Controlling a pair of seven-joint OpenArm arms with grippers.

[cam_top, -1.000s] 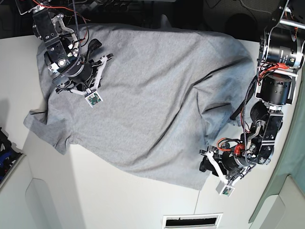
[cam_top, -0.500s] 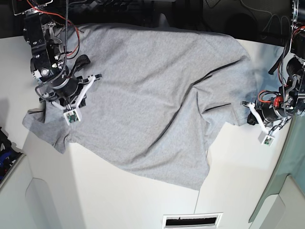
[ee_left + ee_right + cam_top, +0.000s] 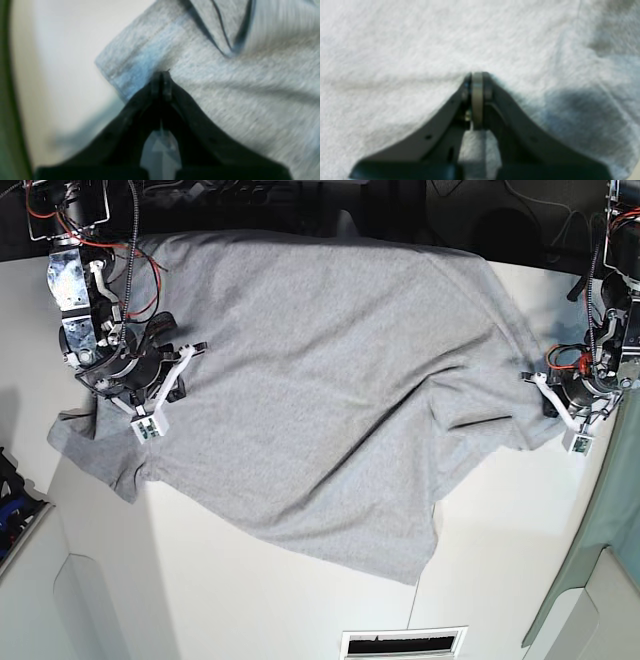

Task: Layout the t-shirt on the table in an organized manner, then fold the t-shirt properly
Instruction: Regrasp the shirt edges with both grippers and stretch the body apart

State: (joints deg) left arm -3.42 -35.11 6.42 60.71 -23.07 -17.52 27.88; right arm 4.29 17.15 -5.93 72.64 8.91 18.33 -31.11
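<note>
The light grey t-shirt (image 3: 320, 380) lies spread on the white table (image 3: 250, 600), plain side up, with no lettering showing. A few creases run toward its right sleeve (image 3: 520, 415). My left gripper (image 3: 558, 402) is at the right sleeve. In the left wrist view it (image 3: 162, 75) is shut, with its tips on the fabric next to the sleeve hem (image 3: 130, 67). My right gripper (image 3: 150, 380) is over the shirt's left shoulder area, near the left sleeve (image 3: 95, 445). In the right wrist view it (image 3: 477, 76) is shut, and the cloth (image 3: 395, 62) puckers at its tip.
The shirt's far edge hangs over the table's dark back edge (image 3: 300, 225). A vent slot (image 3: 400, 642) sits at the front edge. A blue object (image 3: 10, 500) is at the far left. A green surface (image 3: 610, 580) borders the right. Bare table (image 3: 62, 50) lies beside the right sleeve.
My left gripper moved right and down to the right sleeve and closed there. My right gripper shifted slightly left on the shoulder area.
</note>
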